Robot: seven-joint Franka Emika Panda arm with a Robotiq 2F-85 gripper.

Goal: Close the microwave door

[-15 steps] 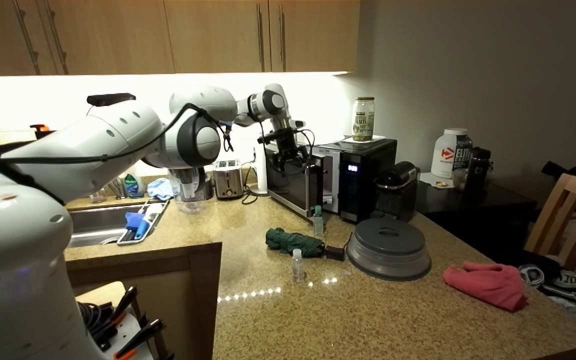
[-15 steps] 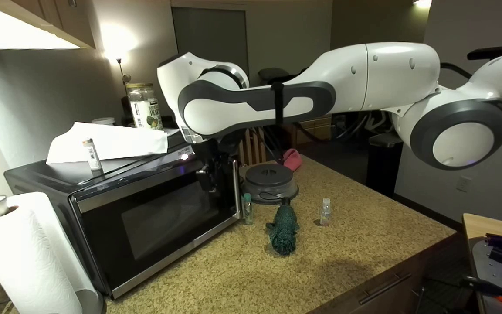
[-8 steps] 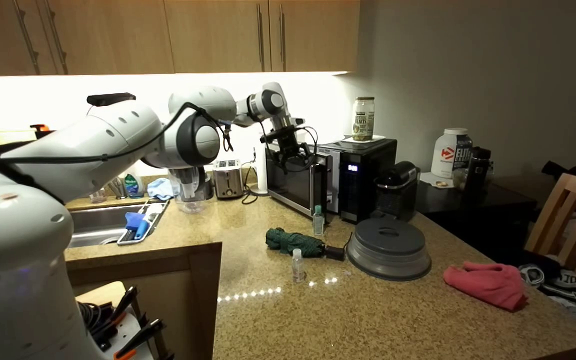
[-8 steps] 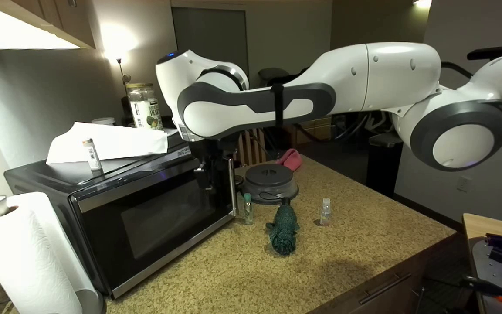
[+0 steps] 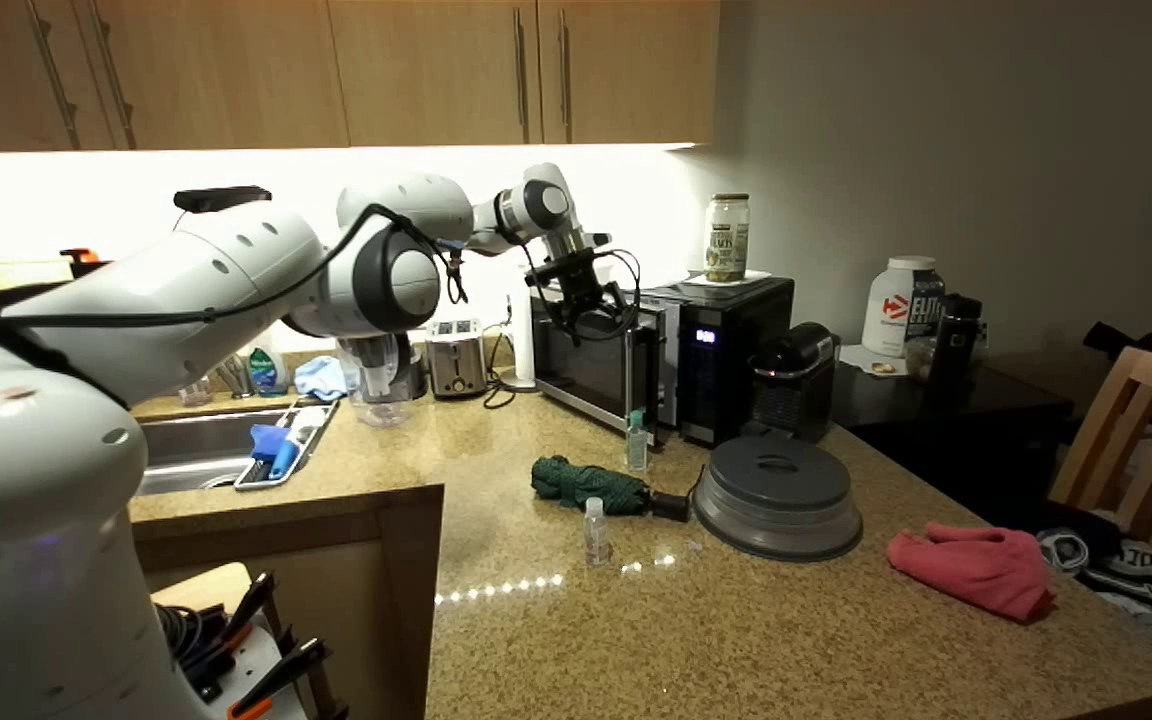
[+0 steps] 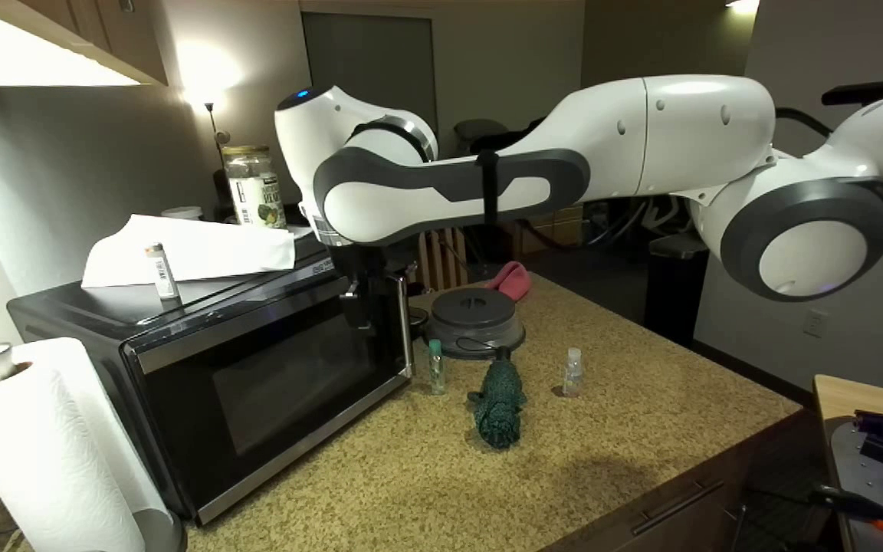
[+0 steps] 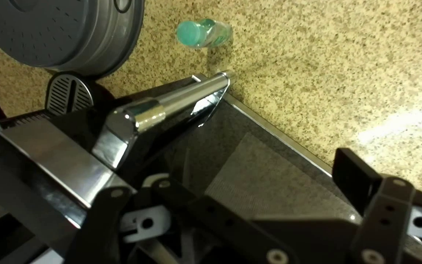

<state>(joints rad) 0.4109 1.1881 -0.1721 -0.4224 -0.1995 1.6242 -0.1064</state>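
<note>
Currently, in an exterior view, the microwave (image 5: 701,388) stands at the far end of the table (image 5: 736,640), its door (image 5: 581,370) slightly ajar; if I shove hard, the jar (image 5: 726,240) on top could tip. In an exterior view, a slim tube (image 6: 163,274) stands there too; the same jolt could topple it. In the wrist view, my jaws are wide apart, holding nothing, beside the handle (image 7: 185,97); contact I cannot tell. Pushing off-centre, I may slip and leave the door unlatched.
</note>
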